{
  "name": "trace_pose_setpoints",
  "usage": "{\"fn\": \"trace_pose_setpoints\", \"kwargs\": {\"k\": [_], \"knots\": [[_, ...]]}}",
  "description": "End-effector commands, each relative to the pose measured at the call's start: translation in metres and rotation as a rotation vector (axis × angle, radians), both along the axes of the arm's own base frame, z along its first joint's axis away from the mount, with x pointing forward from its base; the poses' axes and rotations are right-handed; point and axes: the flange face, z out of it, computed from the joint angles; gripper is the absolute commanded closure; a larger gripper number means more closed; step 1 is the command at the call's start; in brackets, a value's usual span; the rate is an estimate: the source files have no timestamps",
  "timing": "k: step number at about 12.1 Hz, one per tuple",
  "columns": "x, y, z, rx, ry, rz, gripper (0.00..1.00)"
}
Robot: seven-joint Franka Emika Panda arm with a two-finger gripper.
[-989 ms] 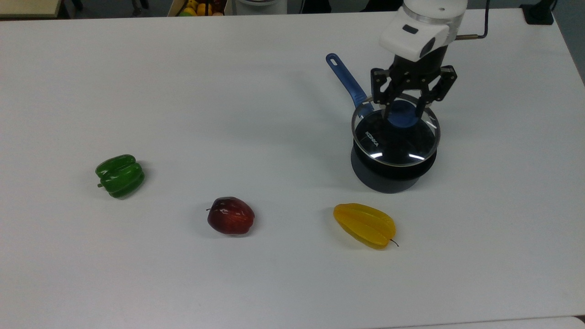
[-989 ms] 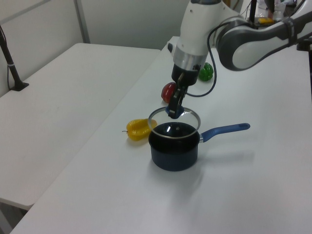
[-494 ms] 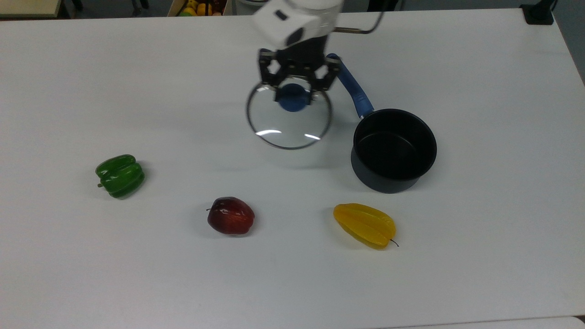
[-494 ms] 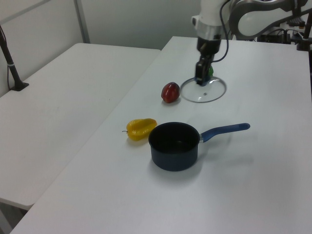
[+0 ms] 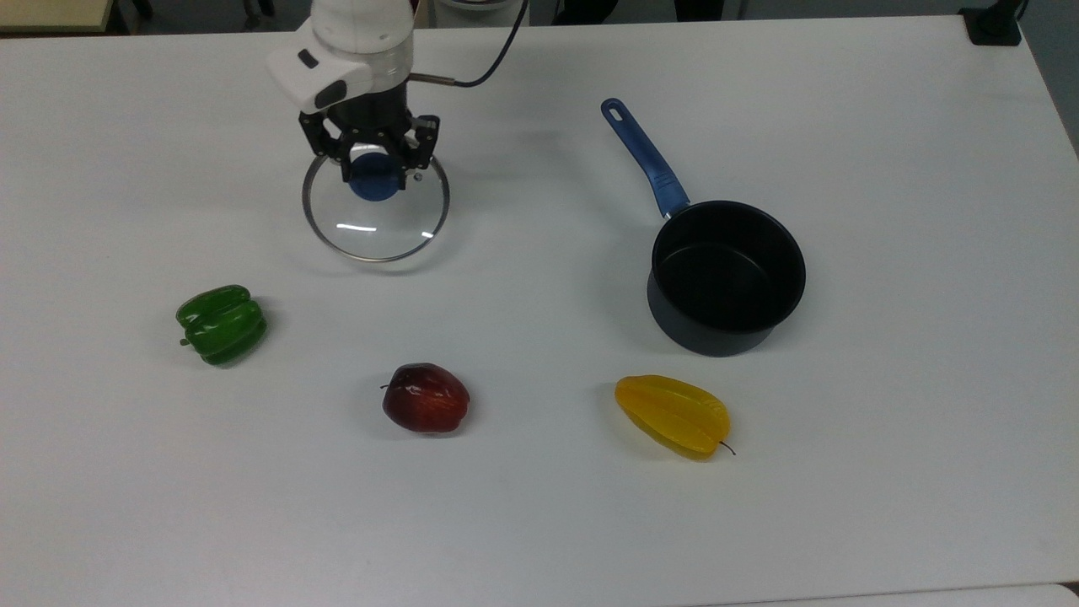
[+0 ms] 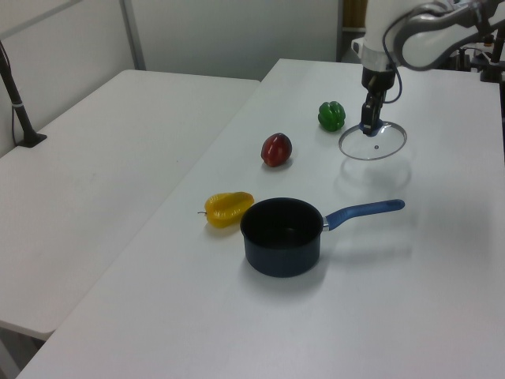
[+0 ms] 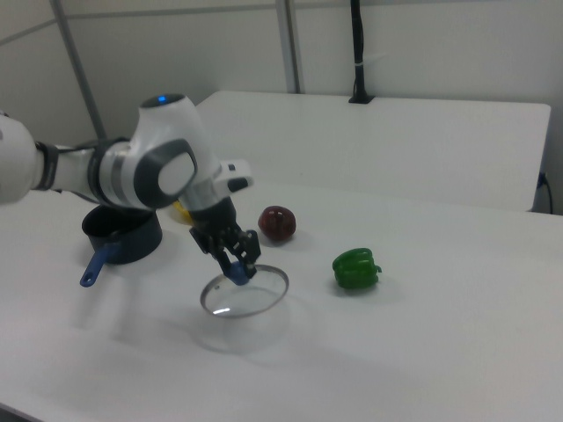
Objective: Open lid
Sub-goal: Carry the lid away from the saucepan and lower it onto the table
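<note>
Table (image 5: 885,126) w/ saucepan (image 5: 725,278) uncovered at the top view's right; lid (image 5: 376,221) is off, carried well apart to the top view's upper left-centre, gripper (image 5: 376,173) clamped on its blue knob (image 5: 375,184). Task looks essentially done; remaining, prob., is set-down and release. Unclear whether lid touches table or hangs just above; vent hole barely discernible.
</note>
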Motion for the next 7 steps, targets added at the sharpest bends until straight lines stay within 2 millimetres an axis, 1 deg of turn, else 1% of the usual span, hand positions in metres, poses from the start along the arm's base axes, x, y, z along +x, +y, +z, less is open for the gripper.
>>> {"fn": "trace_pose_setpoints", "kwargs": {"k": [1,3,5,6,7], "knots": [[-0.008,-0.006,-0.019,0.009,-0.053,0.020,0.56],[-0.003,-0.005,-0.038,0.014,-0.053,0.024,0.56],[0.001,-0.002,-0.049,0.025,-0.061,0.010,0.56],[0.001,-0.003,-0.049,0.042,-0.062,-0.007,0.55],[0.002,-0.003,-0.049,0.049,-0.064,-0.013,0.51]]}}
